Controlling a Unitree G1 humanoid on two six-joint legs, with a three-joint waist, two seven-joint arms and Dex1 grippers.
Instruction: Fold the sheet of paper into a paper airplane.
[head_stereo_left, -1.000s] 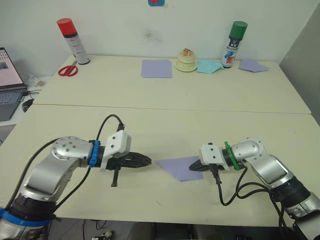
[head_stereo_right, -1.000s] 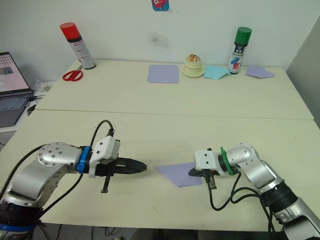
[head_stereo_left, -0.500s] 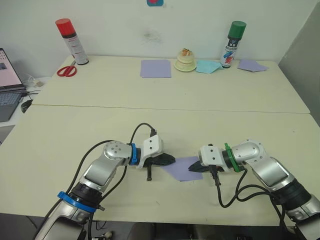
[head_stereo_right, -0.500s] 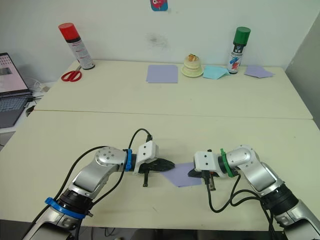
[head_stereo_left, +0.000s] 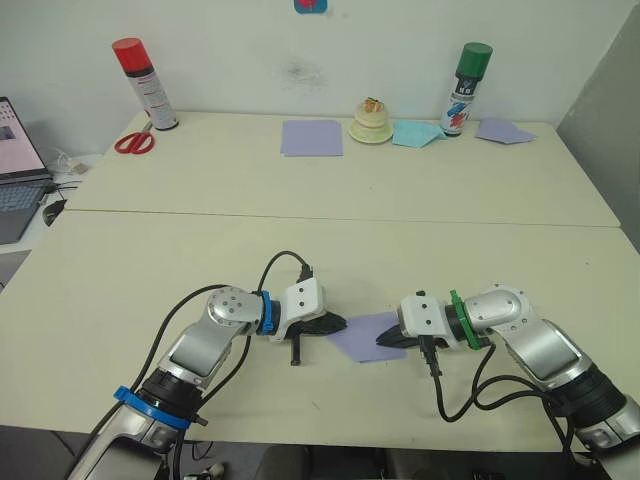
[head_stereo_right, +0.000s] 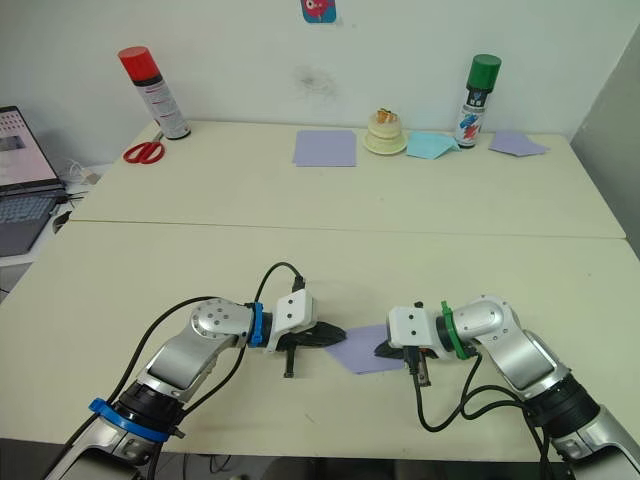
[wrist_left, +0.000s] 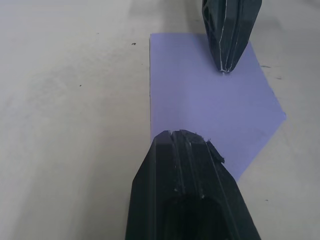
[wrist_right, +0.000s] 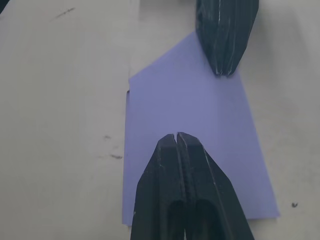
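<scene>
In the last second the left gripper (head_stereo_left: 335, 324), fingers pressed together and holding nothing, has swung in to the thin lavender sheet of paper (head_stereo_left: 366, 335) flat on the cream table (head_stereo_left: 330, 250) opposite the closed, empty right gripper (head_stereo_left: 384, 340), so folding looks imminent

A lab or office workroom: plain cream worktop (head_stereo_left: 420, 200) against a white wall, spray cans (head_stereo_left: 145, 82), scissors (head_stereo_left: 134, 142), laptop (head_stereo_left: 18, 160) at the edge.
</scene>
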